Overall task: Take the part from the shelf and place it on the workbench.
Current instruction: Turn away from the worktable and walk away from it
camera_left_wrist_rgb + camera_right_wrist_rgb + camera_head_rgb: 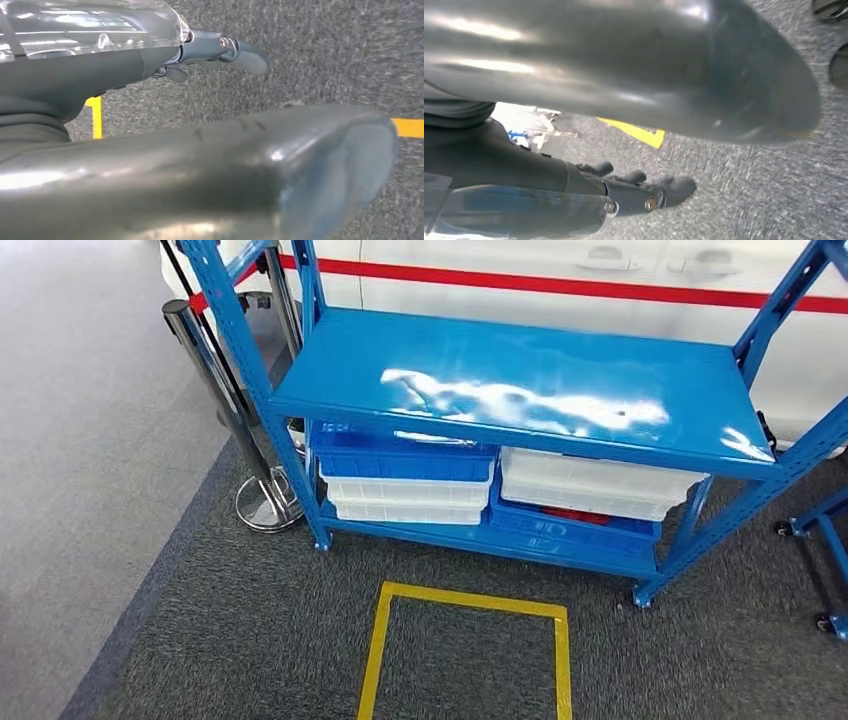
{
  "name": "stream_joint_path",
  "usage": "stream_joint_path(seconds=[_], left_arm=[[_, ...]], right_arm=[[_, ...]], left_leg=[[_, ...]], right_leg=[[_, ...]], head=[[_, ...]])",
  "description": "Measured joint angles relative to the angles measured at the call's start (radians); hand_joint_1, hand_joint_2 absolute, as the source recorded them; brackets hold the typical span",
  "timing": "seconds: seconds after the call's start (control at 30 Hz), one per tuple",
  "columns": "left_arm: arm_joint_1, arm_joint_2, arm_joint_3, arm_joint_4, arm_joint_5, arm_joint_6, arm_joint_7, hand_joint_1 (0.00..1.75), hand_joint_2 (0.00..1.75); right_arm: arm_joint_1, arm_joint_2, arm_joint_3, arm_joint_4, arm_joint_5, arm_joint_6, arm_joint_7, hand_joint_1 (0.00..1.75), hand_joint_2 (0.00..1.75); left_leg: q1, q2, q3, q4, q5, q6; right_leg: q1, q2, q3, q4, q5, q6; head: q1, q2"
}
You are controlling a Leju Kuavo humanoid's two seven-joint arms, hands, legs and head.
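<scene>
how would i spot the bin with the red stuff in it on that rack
Find the blue metal shelf rack standing behind the yellow taped floor square. On its lower shelf, right-hand stack, the blue plastic bin sits beneath a white plastic bin; it alone shows something red inside.

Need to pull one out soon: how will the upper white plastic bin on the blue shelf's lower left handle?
The white plastic bin looks rigid and probably light. It sits sandwiched between a blue bin and another white bin, so it may drag its neighbours.
</scene>
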Motion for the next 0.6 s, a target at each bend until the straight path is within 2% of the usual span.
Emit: stream_joint_path(seconds=[0.07,0.1,0.13,0.2,0.23,0.27,0.3,0.33,0.37,0.43,0.47,0.57,0.6], left_arm=[[-0.001,0.001,0.000,0.000,0.000,-0.001,-0.001,0.00,0.00],[-0.001,0.001,0.000,0.000,0.000,-0.002,-0.001,0.00,0.00],[-0.002,0.001,0.000,0.000,0.000,-0.002,-0.002,0.00,0.00],[-0.001,0.001,0.000,0.000,0.000,-0.003,-0.002,0.00,0.00],[0.000,0.002,0.000,0.000,0.001,-0.003,-0.002,0.00,0.00],[0.000,0.002,0.000,0.000,0.001,-0.003,-0.002,0.00,0.00],[0.002,0.002,0.000,0.000,0.001,-0.003,-0.002,0.00,0.00],[0.003,0.002,0.000,0.000,0.001,-0.003,-0.002,0.00,0.00],[0.004,0.002,0.000,0.000,0.002,-0.003,-0.002,0.00,0.00],[0.007,0.004,0.000,0.000,0.002,-0.003,0.001,0.00,0.00],[0.008,0.004,0.000,0.000,0.002,-0.003,0.002,0.00,0.00],[0.006,0.004,0.000,0.000,0.002,-0.002,0.006,0.00,0.00],[0.006,0.004,0.000,0.000,0.002,-0.001,0.007,0.00,0.00]], right_arm=[[-0.001,0.001,0.000,0.000,0.000,0.000,0.001,0.00,0.00],[-0.001,0.002,0.000,0.000,0.000,0.000,0.001,0.00,0.00],[-0.001,0.002,0.000,0.000,0.000,-0.001,0.001,0.00,0.00],[-0.002,0.002,0.000,0.000,0.002,-0.002,0.000,0.00,0.00],[-0.002,0.002,0.000,0.000,0.003,-0.002,0.000,0.00,0.00],[-0.001,0.002,0.000,0.000,0.003,-0.003,-0.001,0.00,0.00],[-0.001,0.002,0.000,0.000,0.004,-0.002,-0.002,0.00,0.00],[-0.001,0.003,0.000,0.000,0.005,-0.002,-0.003,0.00,0.00],[0.001,0.003,0.000,0.000,0.007,-0.002,-0.003,0.00,0.00],[0.000,0.004,0.000,0.000,0.010,-0.003,-0.003,0.00,0.00],[0.000,0.004,0.000,0.000,0.011,-0.003,-0.003,0.00,0.00],[-0.005,0.004,0.000,0.000,0.013,-0.004,-0.001,0.00,0.00],[-0.007,0.004,0.000,0.000,0.013,-0.004,0.000,0.00,0.00]], left_leg=[[0.001,0.001,0.000,0.022,-0.005,-0.010],[0.002,0.000,-0.013,0.052,-0.012,-0.015],[0.006,0.000,-0.039,0.099,-0.027,-0.022],[0.015,0.000,-0.113,0.213,-0.073,-0.035],[0.020,0.000,-0.147,0.253,-0.092,-0.040],[0.024,0.000,-0.168,0.264,-0.096,-0.044],[0.027,0.000,-0.174,0.243,-0.079,-0.047],[0.029,0.000,-0.167,0.194,-0.041,-0.049],[0.030,-0.001,-0.154,0.130,0.014,-0.048],[0.026,-0.004,-0.135,0.043,0.081,-0.039],[0.023,-0.005,-0.131,0.028,0.094,-0.032],[0.021,-0.005,-0.121,0.019,0.092,-0.010],[0.023,-0.004,-0.117,0.013,0.092,-0.003]], right_leg=[[-0.006,0.003,0.017,-0.010,0.003,-0.007],[-0.008,0.003,0.028,-0.015,0.000,-0.012],[-0.010,0.004,0.038,-0.020,-0.004,-0.016],[-0.010,0.006,0.052,-0.024,-0.015,-0.020],[-0.011,0.008,0.060,-0.024,-0.022,-0.020],[-0.012,0.011,0.070,-0.024,-0.031,-0.018],[-0.014,0.013,0.082,-0.024,-0.039,-0.016],[-0.015,0.015,0.095,-0.024,-0.048,-0.012],[-0.017,0.017,0.106,-0.024,-0.057,-0.008],[-0.019,0.020,0.122,-0.023,-0.072,0.004],[-0.019,0.021,0.126,-0.024,-0.078,0.011],[-0.019,0.019,0.135,-0.027,-0.092,0.031],[-0.019,0.016,0.130,-0.011,-0.104,0.035]], head=[[0.000,0.000],[0.000,0.000],[0.000,0.000],[0.000,0.000],[0.000,0.000],[0.000,0.000],[0.000,0.000],[0.000,0.000],[0.000,0.000],[0.000,0.000],[0.000,0.000],[0.000,0.000],[0.000,0.000]])
